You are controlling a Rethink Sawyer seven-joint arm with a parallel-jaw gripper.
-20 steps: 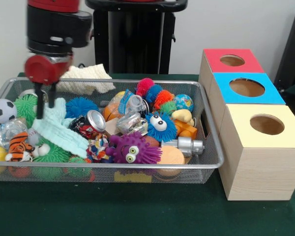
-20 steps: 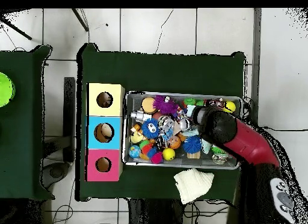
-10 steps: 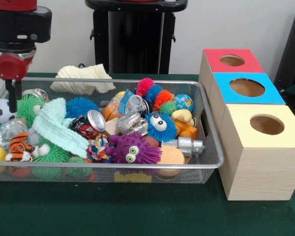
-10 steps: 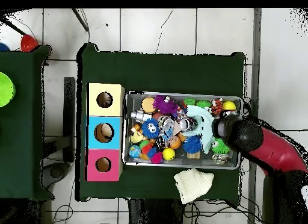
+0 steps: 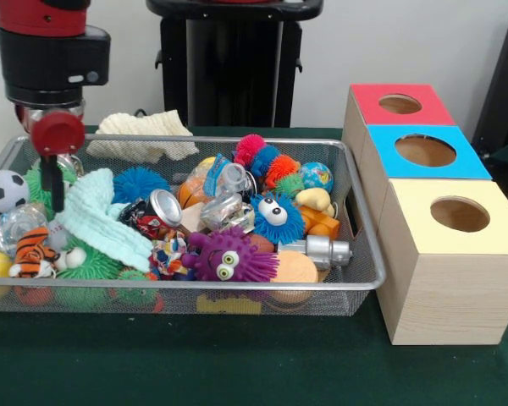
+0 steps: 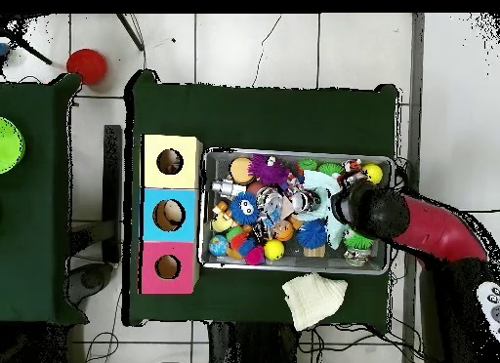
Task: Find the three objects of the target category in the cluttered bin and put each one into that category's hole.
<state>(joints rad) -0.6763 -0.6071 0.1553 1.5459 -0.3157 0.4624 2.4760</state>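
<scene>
One rope toy (image 5: 165, 258) lay against the bin's (image 5: 356, 196) front wall. The gripper (image 5: 57, 205) hung apart, over the mint cloth (image 5: 97, 222), probably searching; its opening could not be told. The yellow box's hole (image 5: 460, 214) was well away.

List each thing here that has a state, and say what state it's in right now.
bin: crowded with toys.
rope toy: lying in the bin at its front edge.
yellow-topped box's hole: open, nothing in it visible.
gripper: low over the bin's end by the soccer ball.
soda can: on its side.
</scene>
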